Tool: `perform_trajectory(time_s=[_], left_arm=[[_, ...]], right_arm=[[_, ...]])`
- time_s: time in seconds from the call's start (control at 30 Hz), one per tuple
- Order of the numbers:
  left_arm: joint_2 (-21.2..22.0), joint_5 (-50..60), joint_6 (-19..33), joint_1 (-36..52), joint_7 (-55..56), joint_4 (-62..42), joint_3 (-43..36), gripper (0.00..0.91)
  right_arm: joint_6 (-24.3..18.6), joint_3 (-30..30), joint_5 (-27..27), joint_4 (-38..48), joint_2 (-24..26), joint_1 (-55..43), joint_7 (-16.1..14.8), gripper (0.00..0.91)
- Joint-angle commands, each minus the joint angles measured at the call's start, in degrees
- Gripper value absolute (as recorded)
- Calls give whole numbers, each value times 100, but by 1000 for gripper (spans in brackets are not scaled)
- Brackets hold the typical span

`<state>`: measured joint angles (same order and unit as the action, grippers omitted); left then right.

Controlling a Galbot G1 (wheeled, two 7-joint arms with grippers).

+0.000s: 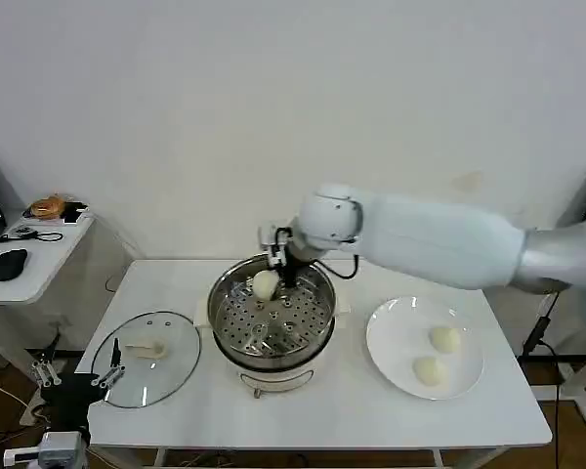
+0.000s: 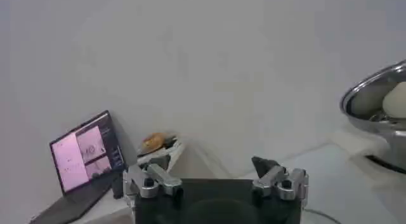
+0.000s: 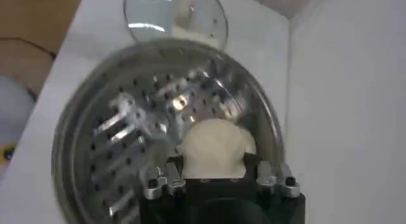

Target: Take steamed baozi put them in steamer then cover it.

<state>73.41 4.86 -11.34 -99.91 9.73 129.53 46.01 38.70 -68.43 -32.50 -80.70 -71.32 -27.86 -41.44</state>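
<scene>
The steamer (image 1: 273,328), a shiny steel pot with a perforated tray, stands mid-table. My right gripper (image 1: 274,277) reaches over its far rim and is shut on one creamy-white steamed baozi (image 1: 265,284), held just inside the pot. In the right wrist view that baozi (image 3: 216,143) sits between my right gripper's (image 3: 214,163) fingers above the tray (image 3: 127,136). Two more baozi (image 1: 445,339) (image 1: 427,370) lie on the white plate (image 1: 391,332) to the right. My left gripper (image 1: 75,373) is parked open, high at the table's left edge.
The glass lid (image 1: 127,376) with a pale knob lies flat on the table left of the steamer. A side desk (image 1: 39,256) with a mouse and small items stands beyond the table's left edge. A laptop (image 2: 85,155) shows in the left wrist view.
</scene>
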Motion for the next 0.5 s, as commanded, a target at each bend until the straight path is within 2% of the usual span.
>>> perform_trajectory(time_s=[0.03, 0.5], left_arm=[[-14, -10, 1, 4, -2, -6, 25, 907], [-40, -33, 29, 17, -1, -50, 33, 907]], right_arm=[[236, -79, -295, 561, -767, 328, 166, 645], [288, -71, -23, 1006, -1016, 629, 312, 645]])
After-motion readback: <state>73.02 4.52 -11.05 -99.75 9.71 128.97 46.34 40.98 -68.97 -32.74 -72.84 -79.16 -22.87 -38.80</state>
